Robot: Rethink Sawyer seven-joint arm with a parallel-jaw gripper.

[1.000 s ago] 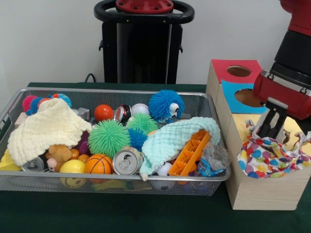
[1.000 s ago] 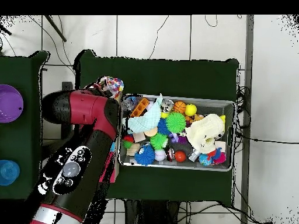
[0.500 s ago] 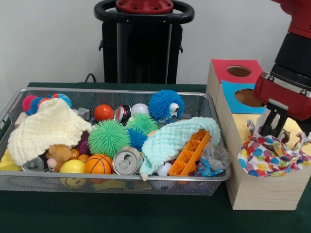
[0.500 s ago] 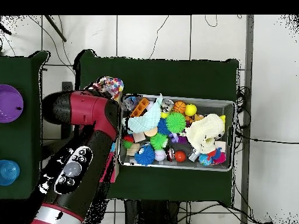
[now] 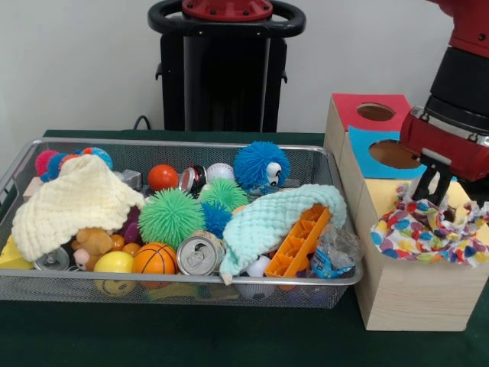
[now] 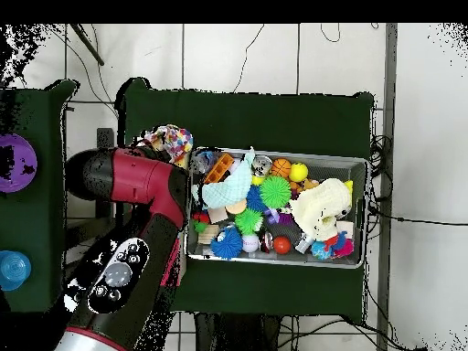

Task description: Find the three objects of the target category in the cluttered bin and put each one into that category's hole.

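While the gripper (image 5: 432, 186) pinches the polka-dot cloth (image 5: 426, 233) over the yellow panel (image 5: 382, 196) | soft, limp, light | probably bunches; grip a central fold.

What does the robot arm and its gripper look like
The arm is thick and rounded, red with black sections. From above, a black panel near its base carries a round grey knob and small white buttons. In the front view a silver band edges the red wrist, and the gripper below it has thin black fingers.
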